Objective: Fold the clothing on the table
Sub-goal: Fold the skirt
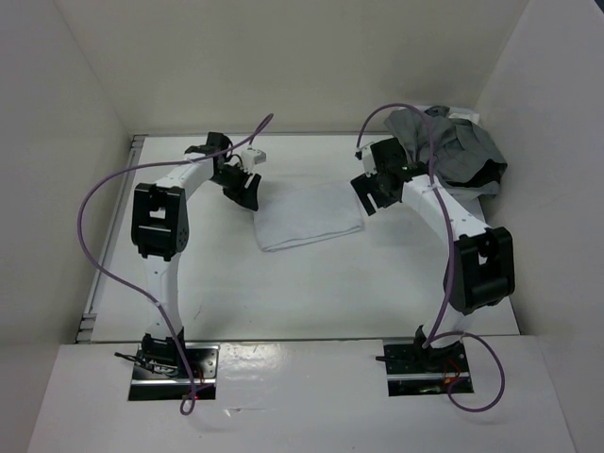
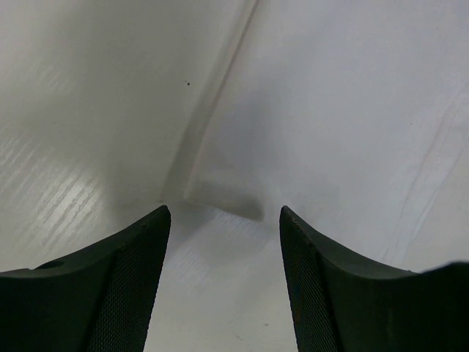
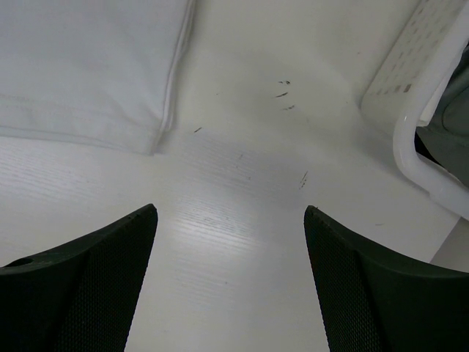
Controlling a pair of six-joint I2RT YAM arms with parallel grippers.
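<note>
A white piece of clothing (image 1: 307, 217) lies folded into a flat rectangle on the white table (image 1: 283, 293), between the two arms. My left gripper (image 1: 243, 189) hovers at the clothing's left edge. In the left wrist view the jaws stand apart around bare tabletop, with the clothing (image 2: 337, 110) and its corner just ahead of the left gripper (image 2: 225, 213). My right gripper (image 1: 370, 193) hangs at the clothing's right edge. Seen from the right wrist, the right gripper (image 3: 231, 209) is open and empty over the table, and the clothing (image 3: 88, 66) lies ahead to the left.
A white basket (image 3: 418, 139) piled with grey garments (image 1: 453, 146) stands at the back right corner, close behind the right arm. A metal rail (image 1: 113, 236) runs along the table's left edge. White walls enclose the table on three sides.
</note>
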